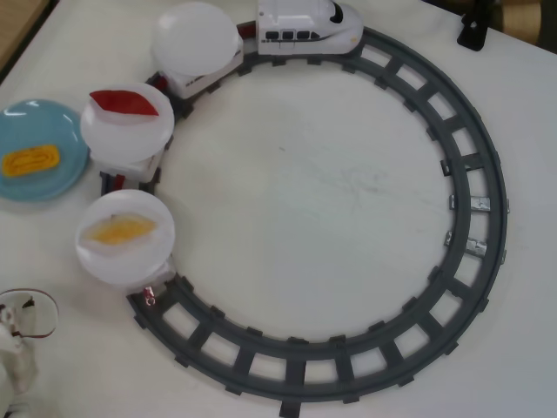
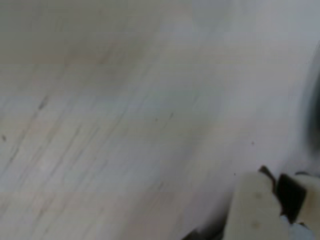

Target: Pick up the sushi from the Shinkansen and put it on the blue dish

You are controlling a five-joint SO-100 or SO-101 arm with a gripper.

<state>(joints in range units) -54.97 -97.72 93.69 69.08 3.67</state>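
Closest in, the wrist view gives almost nothing but bare, blurred white tabletop [image 2: 125, 115], with a cream plastic part of the gripper [image 2: 272, 210] poking in at the bottom right corner. Its fingertips are out of sight, so I cannot tell how wide it stands or whether anything is between the fingers; nothing shows there.

Over to the overhead view. At the bottom left corner sits a white piece of the arm [image 1: 16, 366] with a thin wire loop, parked well clear of the track. Just above it, the nearest round white plate [image 1: 124, 237] carries the paler, smooth orange-yellow piece [image 1: 119, 230]. Next up the curve, a second white plate [image 1: 127, 127] holds the red pointed piece [image 1: 124, 103].

And there is the prize: the small bright orange-yellow ridged sushi [image 1: 30, 161] lies flat on the light blue, glossy round dish [image 1: 63, 131], left of the track and just beside that second plate. By my reading the delivery looks done, which would explain the arm sitting back.

Further on, a third white plate [image 1: 195, 37] rides empty, likely the sushi's old seat. At the far edge, the white toy Shinkansen [image 1: 306, 23] with its black windshield heads the train on the grey plastic ring of track [image 1: 474, 165].
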